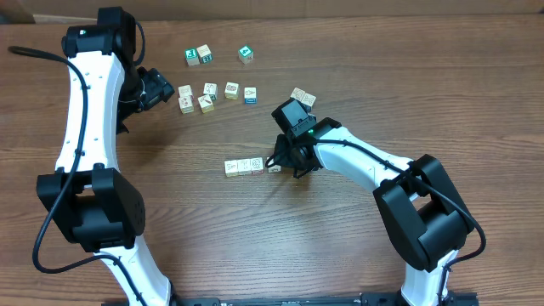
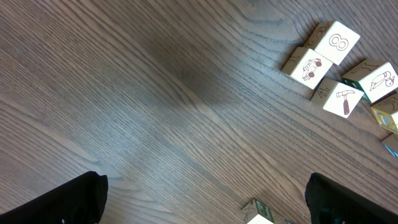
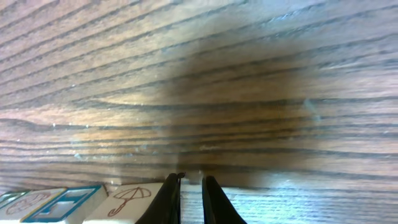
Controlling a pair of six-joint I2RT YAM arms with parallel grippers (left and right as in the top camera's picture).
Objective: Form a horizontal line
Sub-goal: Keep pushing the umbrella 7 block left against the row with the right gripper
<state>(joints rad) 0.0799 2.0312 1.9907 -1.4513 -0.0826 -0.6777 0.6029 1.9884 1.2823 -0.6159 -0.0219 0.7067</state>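
Observation:
The horizontal line (image 1: 245,166) is a short row of pale picture cubes lying side by side at mid-table. My right gripper (image 1: 282,161) is at the row's right end, low over the wood. In the right wrist view its jaws (image 3: 191,202) are shut with only a sliver of table between them. The left finger (image 3: 171,202) rests against the side of the umbrella cube (image 3: 127,200), and a blue-framed cube (image 3: 62,202) follows it. My left gripper (image 1: 160,87) hovers open at the far left, beside the loose cubes. Between its wide fingers (image 2: 62,199) lies bare wood and one cube corner (image 2: 258,214).
Loose cubes lie scattered at the back: a cluster (image 1: 208,95), three with green faces (image 1: 204,55) and some behind the right wrist (image 1: 303,97). The left wrist view shows several of them (image 2: 336,68) at its upper right.

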